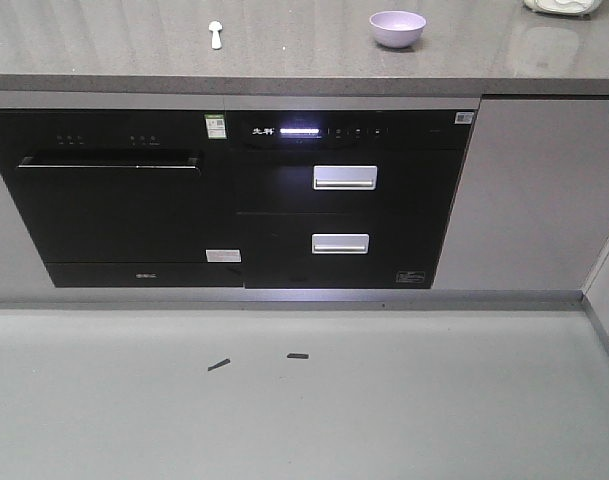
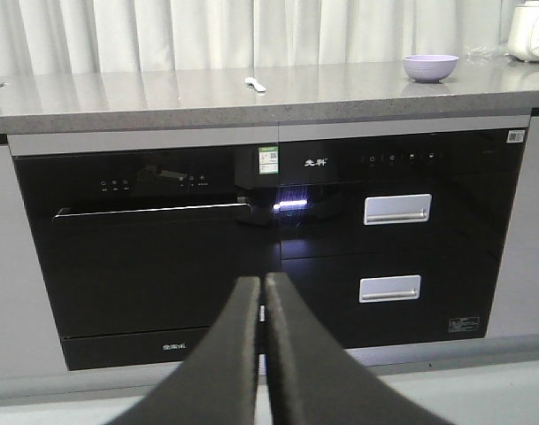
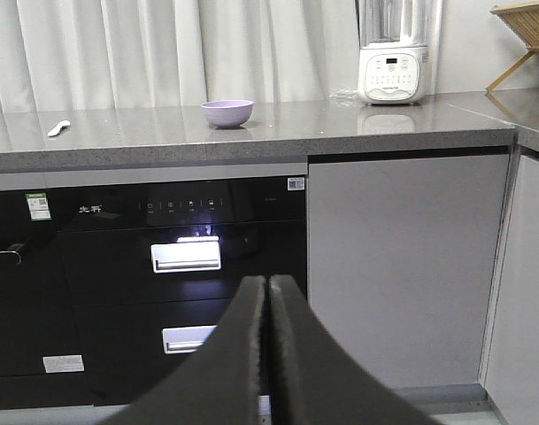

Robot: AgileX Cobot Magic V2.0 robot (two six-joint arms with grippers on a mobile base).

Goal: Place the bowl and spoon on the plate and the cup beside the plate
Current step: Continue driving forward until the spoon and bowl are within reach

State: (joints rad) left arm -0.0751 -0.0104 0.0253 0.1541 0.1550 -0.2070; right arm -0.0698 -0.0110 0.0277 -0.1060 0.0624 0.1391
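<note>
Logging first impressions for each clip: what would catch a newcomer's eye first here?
Probably the black built-in appliance under the grey counter, with its lit display strip. On the counter stand the lilac bowl to the right and the pale spoon lying apart to its left. Both grippers, left and right, are shut and held low before the cabinets.

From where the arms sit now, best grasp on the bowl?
Pinch the rim of the bowl from above, one finger inside and one outside. It sits upright and open on the counter, with nothing touching it, the spoon well off to its side. Right gripper looks nearer; both it and the left gripper are shut, so open first.
</note>
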